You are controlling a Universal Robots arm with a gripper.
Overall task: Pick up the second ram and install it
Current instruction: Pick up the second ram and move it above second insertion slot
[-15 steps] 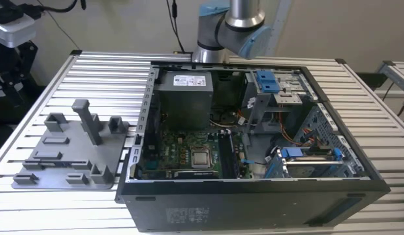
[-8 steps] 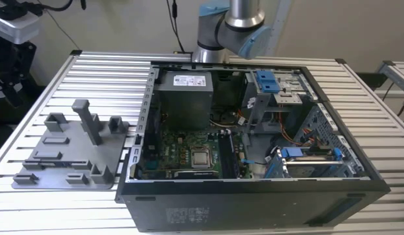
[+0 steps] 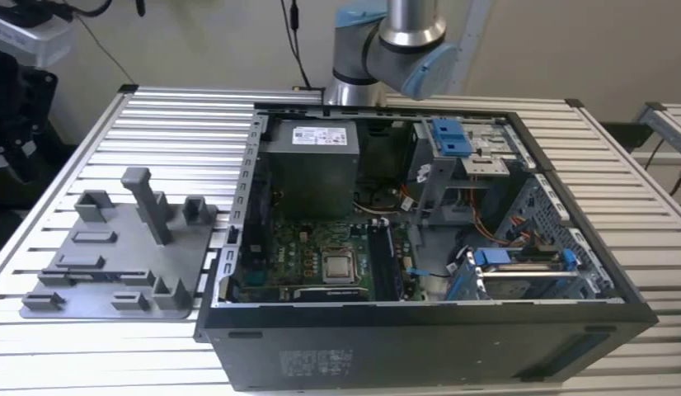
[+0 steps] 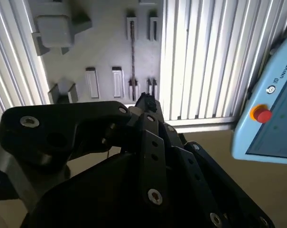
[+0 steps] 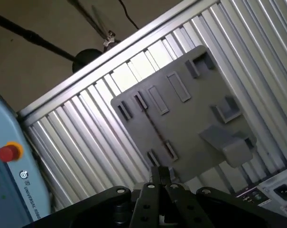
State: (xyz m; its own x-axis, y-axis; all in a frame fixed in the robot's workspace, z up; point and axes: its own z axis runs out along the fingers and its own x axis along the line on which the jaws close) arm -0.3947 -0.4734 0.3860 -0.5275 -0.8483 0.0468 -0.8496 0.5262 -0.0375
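The end effector (image 4: 145, 100) (image 5: 161, 172) shows in both wrist views as a set of black linkages. Its 2 fingertips (image 5: 156, 172) are drawn together, with no visible gap between them and nothing clamped there.

The second ram (image 4: 133, 52) (image 5: 152, 124) stands on its long edge in the grey fixture plate (image 4: 105, 47) (image 5: 190, 118). It reads as a thin dark line running between 2 small upright holders, 1 at each end. The end effector hangs above the plate without touching the stick. In both wrist views its tips line up close to the nearer end of the ram.

The plate lies flat on the slatted aluminium desk (image 4: 205, 57) (image 5: 86, 142). It also carries several other grey blocks and slots. A pale blue teach pendant (image 4: 276, 114) (image 5: 10, 190) with a red button (image 4: 262, 115) (image 5: 9, 152) sits off the edge of the desk.

In the exterior view, the fixture plate (image 3: 120, 272) is towards the exterior view's left. An open computer case (image 3: 429, 338) lies just beside it on the desk (image 3: 176, 132), and the green motherboard (image 3: 307, 247) is exposed inside. The arm (image 3: 401, 37) rises behind the case. I cannot make out the ram itself on the plate in that view.
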